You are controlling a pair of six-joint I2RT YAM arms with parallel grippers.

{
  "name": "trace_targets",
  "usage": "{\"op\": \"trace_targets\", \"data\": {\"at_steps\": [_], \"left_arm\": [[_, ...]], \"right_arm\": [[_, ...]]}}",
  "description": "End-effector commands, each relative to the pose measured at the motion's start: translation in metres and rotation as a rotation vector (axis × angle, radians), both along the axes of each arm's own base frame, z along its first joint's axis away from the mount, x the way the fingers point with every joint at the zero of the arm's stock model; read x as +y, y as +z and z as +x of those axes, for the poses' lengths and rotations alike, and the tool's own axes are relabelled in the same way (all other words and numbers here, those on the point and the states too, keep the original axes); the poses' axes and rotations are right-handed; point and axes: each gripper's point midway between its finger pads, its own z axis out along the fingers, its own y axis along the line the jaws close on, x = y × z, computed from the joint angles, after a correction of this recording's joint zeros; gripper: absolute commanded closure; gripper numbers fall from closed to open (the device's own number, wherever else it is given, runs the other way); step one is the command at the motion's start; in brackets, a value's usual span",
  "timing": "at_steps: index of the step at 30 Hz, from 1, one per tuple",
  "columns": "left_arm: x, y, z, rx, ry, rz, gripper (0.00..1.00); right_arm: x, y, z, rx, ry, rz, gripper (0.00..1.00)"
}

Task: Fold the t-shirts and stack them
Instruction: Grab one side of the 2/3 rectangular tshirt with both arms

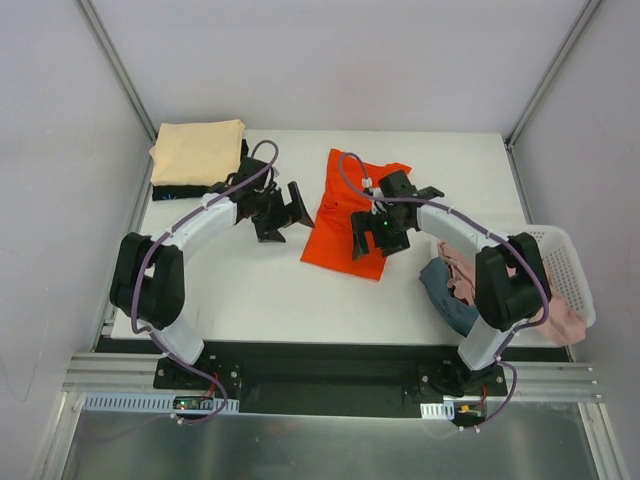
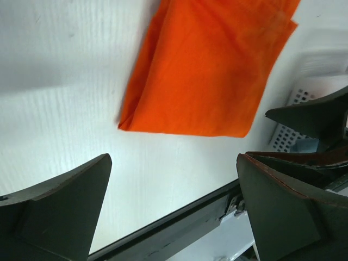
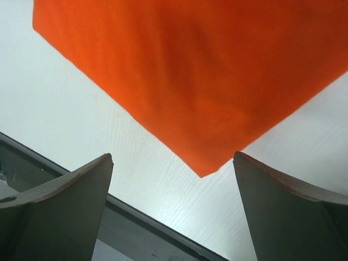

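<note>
An orange-red t-shirt (image 1: 345, 215) lies folded flat on the white table (image 1: 250, 290), left of centre-right. My left gripper (image 1: 287, 215) hovers just left of it, open and empty. In the left wrist view the orange-red t-shirt (image 2: 209, 65) lies ahead of the wide-apart left gripper (image 2: 174, 179). My right gripper (image 1: 378, 238) is over the shirt's near right part, open. In the right wrist view a corner of the orange-red t-shirt (image 3: 206, 70) points toward the empty gap of the right gripper (image 3: 173, 174). A folded cream t-shirt (image 1: 197, 150) rests on a black one (image 1: 185, 188) at the back left.
A white lattice basket (image 1: 565, 262) hangs off the table's right edge. A pink shirt (image 1: 560, 322) and a dusty blue shirt (image 1: 450, 300) spill from it. The table's dark front edge (image 2: 179, 223) runs well clear of the left gripper.
</note>
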Motion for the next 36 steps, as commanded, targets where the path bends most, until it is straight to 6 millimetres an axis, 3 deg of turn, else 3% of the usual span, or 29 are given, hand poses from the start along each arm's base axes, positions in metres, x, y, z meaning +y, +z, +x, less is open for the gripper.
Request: {"op": "trace_targets", "data": {"at_steps": [1,6,10,11,16,19,27,29,31,34,35,36], "left_arm": [[0.015,-0.027,-0.025,0.053,0.007,0.050,0.01],[0.011,-0.047,-0.036,0.103,-0.002,0.028,0.03],[0.008,-0.063,-0.033,0.140,0.002,0.041,0.13],[0.007,-0.071,-0.031,0.160,0.009,0.047,0.19],[-0.001,-0.084,-0.024,0.197,-0.003,0.040,0.37],[-0.003,-0.093,-0.022,0.216,0.001,0.049,0.51],[-0.010,-0.107,-0.027,0.251,-0.009,0.047,0.73],[-0.011,-0.109,-0.029,0.259,-0.014,0.048,0.76],[-0.013,-0.111,-0.030,0.261,-0.019,0.053,0.78],[-0.013,-0.114,-0.029,0.266,-0.016,0.057,0.89],[-0.014,-0.114,-0.028,0.268,-0.018,0.054,1.00],[-0.015,-0.115,-0.028,0.272,-0.019,0.050,1.00]], "right_arm": [[0.002,0.004,-0.016,-0.015,-0.061,0.049,0.04],[-0.007,-0.009,-0.043,0.031,-0.123,0.063,0.04],[-0.013,-0.027,-0.063,0.092,-0.137,0.052,0.02],[-0.014,-0.029,-0.063,0.092,-0.143,0.051,0.01],[-0.017,-0.034,-0.058,0.086,-0.167,0.025,0.16],[-0.016,-0.042,-0.054,0.093,-0.172,0.012,0.29],[-0.023,-0.058,-0.050,0.105,-0.192,-0.048,0.50],[-0.021,-0.062,-0.050,0.118,-0.194,-0.044,0.60],[-0.020,-0.068,-0.051,0.132,-0.198,-0.040,0.63],[-0.019,-0.074,-0.048,0.133,-0.202,-0.048,0.68],[-0.019,-0.075,-0.047,0.131,-0.200,-0.047,0.77],[-0.018,-0.076,-0.046,0.129,-0.199,-0.047,0.85]]}}
